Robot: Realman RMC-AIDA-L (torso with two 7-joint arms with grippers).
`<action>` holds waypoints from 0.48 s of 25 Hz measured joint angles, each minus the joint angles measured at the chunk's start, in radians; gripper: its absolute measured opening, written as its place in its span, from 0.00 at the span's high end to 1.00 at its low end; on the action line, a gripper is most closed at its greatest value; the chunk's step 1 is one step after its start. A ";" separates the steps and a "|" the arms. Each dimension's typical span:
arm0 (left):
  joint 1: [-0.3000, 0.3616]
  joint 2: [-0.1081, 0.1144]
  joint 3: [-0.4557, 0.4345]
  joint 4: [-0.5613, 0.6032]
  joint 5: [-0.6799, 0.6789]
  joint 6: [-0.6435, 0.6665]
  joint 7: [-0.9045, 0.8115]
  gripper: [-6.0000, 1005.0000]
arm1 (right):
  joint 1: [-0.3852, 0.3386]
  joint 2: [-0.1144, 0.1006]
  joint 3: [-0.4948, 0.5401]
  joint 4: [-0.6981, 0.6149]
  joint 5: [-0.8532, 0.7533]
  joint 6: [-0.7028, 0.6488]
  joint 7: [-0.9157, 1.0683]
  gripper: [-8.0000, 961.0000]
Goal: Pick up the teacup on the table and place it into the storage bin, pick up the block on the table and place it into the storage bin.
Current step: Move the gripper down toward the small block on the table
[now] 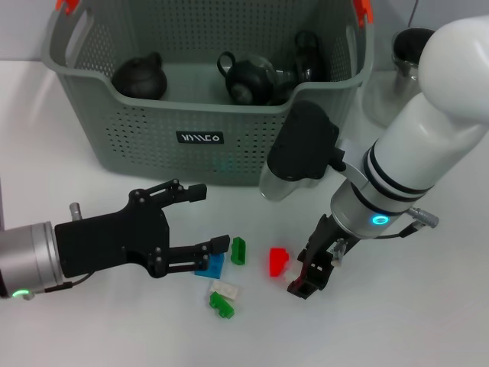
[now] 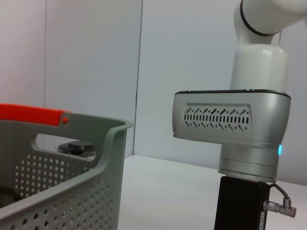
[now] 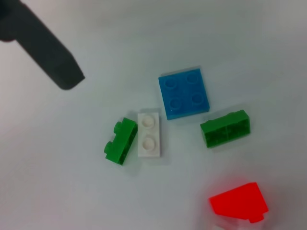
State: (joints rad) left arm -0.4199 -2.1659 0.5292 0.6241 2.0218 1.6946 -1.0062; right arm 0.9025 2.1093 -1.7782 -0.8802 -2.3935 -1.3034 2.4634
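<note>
Head view takes in the storage bin (image 1: 206, 115) first, the big grey-green perforated basket filling the 12 o'clock part of the white table (image 1: 92, 321), with orange clips on its handles and three dark teapot-like pieces (image 1: 250, 78) lying inside. At about 2 o'clock from the bin's front wall the white right arm slants down, and its right gripper (image 1: 312, 273) hangs just above the tabletop, its black fingers partly open with nothing held between them. From 9 o'clock the left gripper (image 1: 200, 218) reaches in with its jaws spread wide and empty, the lower finger lying over the blue block (image 1: 211, 266). Between the two grippers sits a small scatter of blocks: the red block (image 1: 278, 261) just beside the right gripper at its 9 o'clock, a green block (image 1: 238, 250) next to the blue one, and nearer the table's front a white block (image 1: 225, 290) touching a second green block (image 1: 222, 305). Right wrist view shows the same five pieces lying loose.
</note>
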 joint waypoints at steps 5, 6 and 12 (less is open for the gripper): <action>-0.001 0.001 0.000 0.000 0.000 -0.002 0.000 0.14 | 0.002 0.001 -0.012 0.001 0.001 0.005 0.002 0.40; -0.001 0.001 0.000 0.000 0.000 -0.007 0.000 0.14 | 0.003 0.001 -0.013 0.000 0.002 0.006 0.002 0.40; 0.000 0.001 0.000 0.000 0.000 -0.011 0.000 0.14 | 0.006 0.001 -0.026 0.002 0.002 0.010 0.003 0.45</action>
State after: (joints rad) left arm -0.4203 -2.1644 0.5292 0.6244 2.0218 1.6833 -1.0062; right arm 0.9081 2.1107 -1.8042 -0.8782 -2.3919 -1.2929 2.4663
